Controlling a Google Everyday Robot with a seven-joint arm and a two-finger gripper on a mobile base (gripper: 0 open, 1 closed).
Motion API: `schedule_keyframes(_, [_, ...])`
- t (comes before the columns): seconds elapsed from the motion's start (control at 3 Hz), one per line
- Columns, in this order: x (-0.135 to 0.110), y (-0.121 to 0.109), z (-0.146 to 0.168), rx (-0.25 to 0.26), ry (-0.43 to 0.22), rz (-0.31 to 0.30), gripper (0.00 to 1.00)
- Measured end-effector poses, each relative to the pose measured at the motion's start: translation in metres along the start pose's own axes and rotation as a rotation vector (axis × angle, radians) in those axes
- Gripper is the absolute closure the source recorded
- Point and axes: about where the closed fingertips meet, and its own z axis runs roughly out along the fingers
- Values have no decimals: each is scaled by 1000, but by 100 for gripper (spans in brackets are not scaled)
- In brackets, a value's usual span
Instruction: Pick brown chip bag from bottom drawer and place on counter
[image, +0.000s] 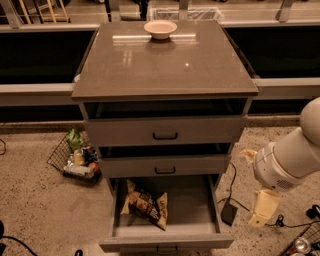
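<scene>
The brown chip bag (145, 205) lies flat in the left half of the bottom drawer (200, 215), which is pulled out wide. The two upper grey drawers stand slightly ajar. The glossy counter (165, 62) tops the cabinet and carries a small pale bowl (160, 28) at its back edge. My white arm comes in from the right, and my gripper (262, 209) hangs low beside the cabinet, to the right of the open drawer and apart from the bag.
A wire basket (74, 159) with snacks sits on the floor left of the cabinet. A black power brick (229, 213) with cables lies on the floor between the drawer and my gripper. Cans (301, 245) show at the bottom right.
</scene>
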Motion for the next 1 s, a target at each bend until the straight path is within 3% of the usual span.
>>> schedule_keyframes(0.33, [0, 0, 0, 0, 0, 0, 0])
schedule_keyframes(1.0, [16, -48, 113, 2, -131, -89, 0])
